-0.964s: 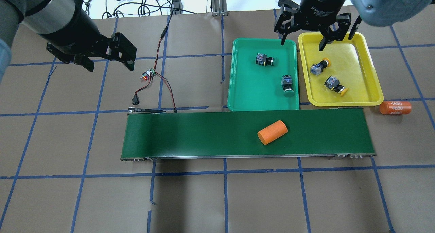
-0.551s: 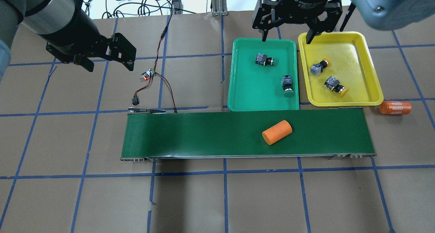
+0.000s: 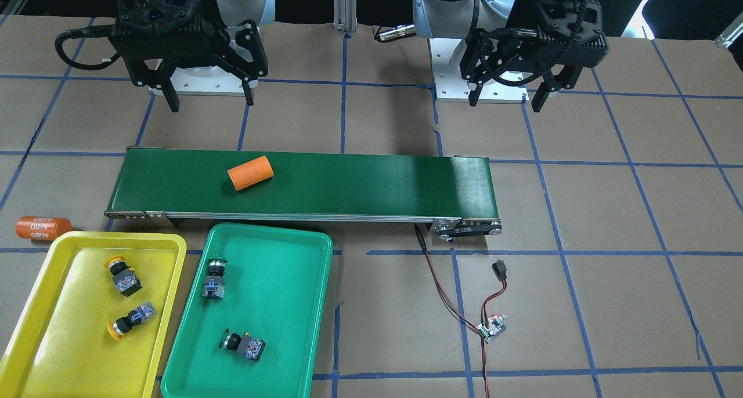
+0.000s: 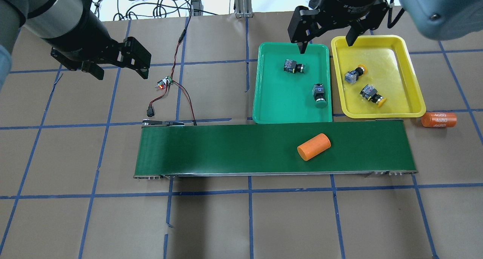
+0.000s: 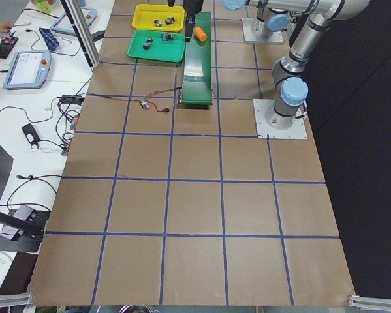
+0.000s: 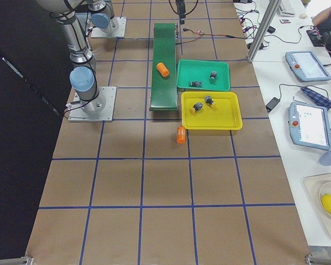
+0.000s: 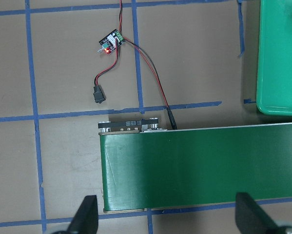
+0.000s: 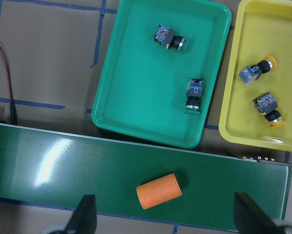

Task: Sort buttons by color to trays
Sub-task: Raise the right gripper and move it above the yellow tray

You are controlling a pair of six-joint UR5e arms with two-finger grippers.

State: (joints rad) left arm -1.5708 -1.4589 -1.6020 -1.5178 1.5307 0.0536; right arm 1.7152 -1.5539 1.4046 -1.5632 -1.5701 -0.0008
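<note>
Two green-capped buttons (image 4: pixel 293 66) (image 4: pixel 319 94) lie on their sides in the green tray (image 4: pixel 268 100). Two yellow-capped buttons (image 4: pixel 354 74) (image 4: pixel 373 93) lie in the yellow tray (image 4: pixel 400 81). My right gripper (image 4: pixel 326 43) is open and empty, raised, and in the overhead view spans the far edges of both trays. Its wrist view shows both trays and all the buttons (image 8: pixel 194 95). My left gripper (image 4: pixel 121 72) is open and empty, high at the table's left, away from the trays.
A long dark green conveyor belt (image 4: pixel 226 149) lies in front of the trays with an orange cylinder (image 4: pixel 314 147) on it. Another orange cylinder marked "4680" (image 4: pixel 439 120) lies right of the yellow tray. A small circuit board (image 4: pixel 164 82) with red-black wires lies near my left gripper.
My right gripper has swung left and then slightly back right, staying open. The orange cylinder has moved right along the belt. My left arm has not moved.
</note>
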